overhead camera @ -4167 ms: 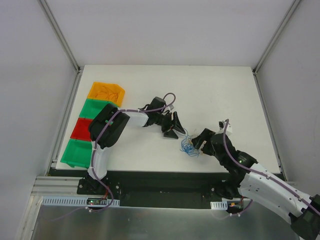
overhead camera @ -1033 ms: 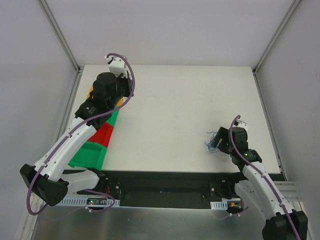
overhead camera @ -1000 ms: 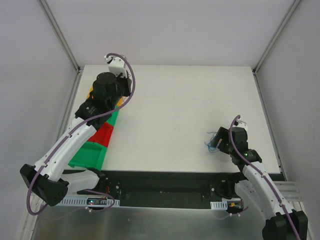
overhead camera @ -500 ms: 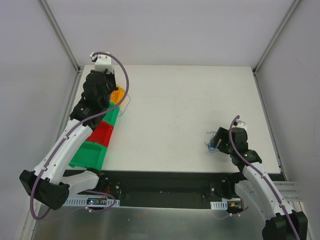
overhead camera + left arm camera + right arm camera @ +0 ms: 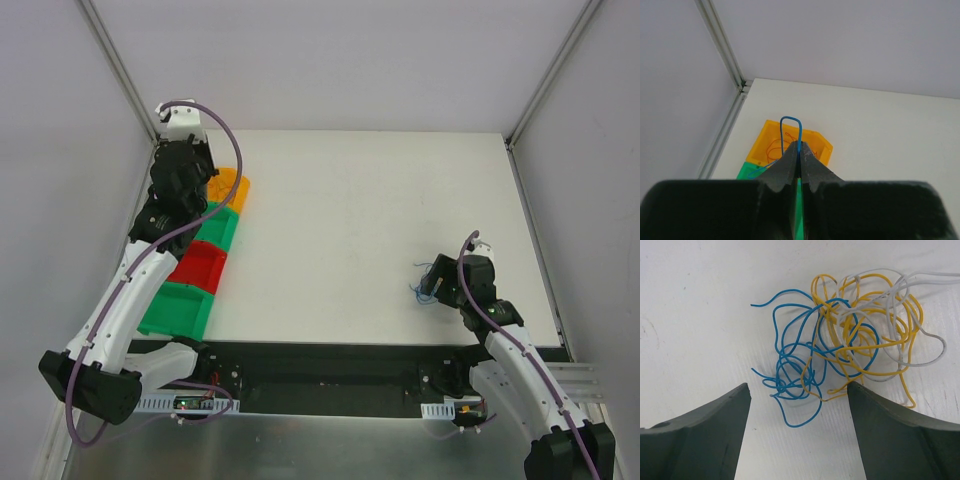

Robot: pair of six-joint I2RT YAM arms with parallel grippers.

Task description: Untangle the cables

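The left gripper (image 5: pixel 799 152) is found clenched on one blue wire (image 5: pixel 790 120), a loop of which stands up beyond the tips. It is held above the orange bin (image 5: pixel 821 150) at the far left of the table (image 5: pixel 880 130). Thin orange strands are seen inside that bin. A blue strand, probably the held wire's tail, is seen over the green bin (image 5: pixel 752 172) beside it.

The right gripper (image 5: pixel 797 387) is spread wide, with nothing grasped. The cables (image 5: pixel 850 340), a tangle of blue, yellow and white strands, lie on the table just ahead of it, well apart from the bins.

Step judged in hand: the separated wire is to be deposited. The bin should be confirmed first, since the orange one appears reserved for orange strands. The gripper should be lowered into the chosen bin so that the tail is gathered inside before release; so light a wire may cling to the gripper or be left draped over a wall
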